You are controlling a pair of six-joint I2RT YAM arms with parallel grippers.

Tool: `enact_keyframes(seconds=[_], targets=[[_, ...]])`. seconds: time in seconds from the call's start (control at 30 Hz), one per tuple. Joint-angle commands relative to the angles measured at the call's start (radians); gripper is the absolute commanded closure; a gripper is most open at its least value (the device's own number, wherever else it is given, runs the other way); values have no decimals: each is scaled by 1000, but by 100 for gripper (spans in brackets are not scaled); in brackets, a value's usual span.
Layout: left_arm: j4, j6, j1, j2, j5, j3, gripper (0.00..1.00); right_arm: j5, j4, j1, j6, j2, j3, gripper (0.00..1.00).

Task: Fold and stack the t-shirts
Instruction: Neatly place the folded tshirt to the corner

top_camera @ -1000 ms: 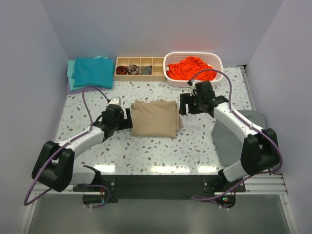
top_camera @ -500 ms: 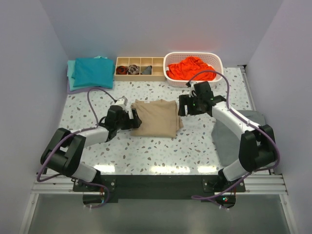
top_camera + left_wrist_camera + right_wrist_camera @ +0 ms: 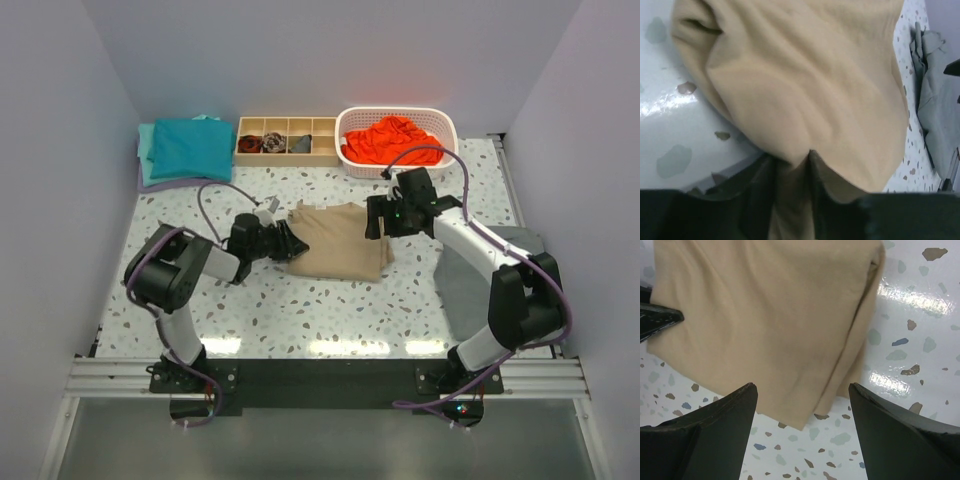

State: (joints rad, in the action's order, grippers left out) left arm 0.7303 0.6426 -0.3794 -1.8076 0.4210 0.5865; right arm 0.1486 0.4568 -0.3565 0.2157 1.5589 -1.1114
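Observation:
The folded tan t-shirt lies mid-table, its left edge bunched. My left gripper is at that edge and shut on a pinch of the tan t-shirt, with cloth wedged between the left gripper's dark fingers. My right gripper hovers open at the shirt's right side. In the right wrist view the right gripper straddles a corner of the tan t-shirt with nothing held. Teal t-shirts lie folded at the back left. An orange-red t-shirt is crumpled in the white basket.
A wooden divided tray with small dark rolled socks stands at the back between the teal pile and the basket. A flat grey cloth lies on the right under the right arm, and the grey cloth shows in the left wrist view too.
My left arm swung in to the right and its jaws closed on the tan t-shirt's left edge. The shirt slid right and bunched. The right gripper barely moved.

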Motion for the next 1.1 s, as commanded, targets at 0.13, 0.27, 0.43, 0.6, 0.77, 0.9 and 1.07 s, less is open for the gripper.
enact_keyframes(seconds=[0.13,0.27,0.43,0.6,0.77,0.9,1.07], targets=[[25,98,-1,-252,194,212,100,-14,11,8,-16,-16,-19,22],[-122,-1,7,-219,200,350,100,-32,16,8,-22,-32,-10,22],[-602,-283,28,-87,-2,629,100,-35,19,10,-22,-39,-10,22],[-947,-550,77,-93,-125,941,100,-14,14,11,-19,-22,-16,22],[-1117,-748,155,-159,-212,1223,100,-1,2,14,-18,-7,-16,22],[-1172,-816,271,-260,-274,1438,100,16,-3,16,-16,18,-21,22],[-1213,-897,379,-418,-306,1734,100,20,-7,22,-21,46,-25,22]])
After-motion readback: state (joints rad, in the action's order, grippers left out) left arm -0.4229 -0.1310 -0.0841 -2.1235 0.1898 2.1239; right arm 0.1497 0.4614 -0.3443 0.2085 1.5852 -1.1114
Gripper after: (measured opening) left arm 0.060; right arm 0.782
